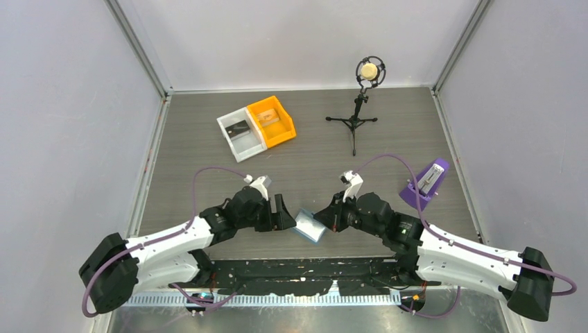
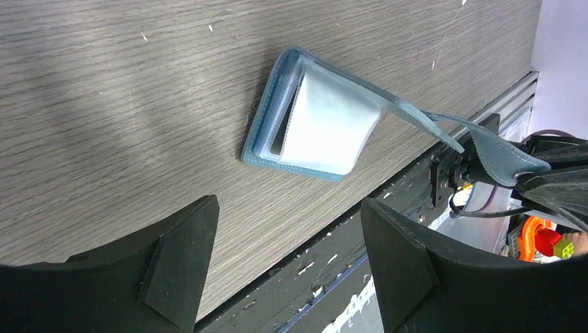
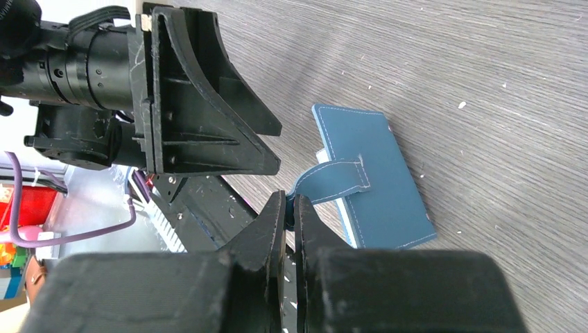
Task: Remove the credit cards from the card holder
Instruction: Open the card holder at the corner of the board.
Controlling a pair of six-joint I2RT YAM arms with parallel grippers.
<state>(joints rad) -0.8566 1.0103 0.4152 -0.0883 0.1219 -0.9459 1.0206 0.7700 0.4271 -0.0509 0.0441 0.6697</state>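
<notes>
The light, floppy card holder (image 1: 310, 225) lies at the desk's (image 1: 312, 152) near edge between the arms, its thin strap (image 3: 333, 182) pinched in the right claw (image 3: 291, 208), the left claw (image 2: 288, 205) gaping wide nearby; the strap will likely bend, so the stiffer cover edge looks the surer hold.
</notes>
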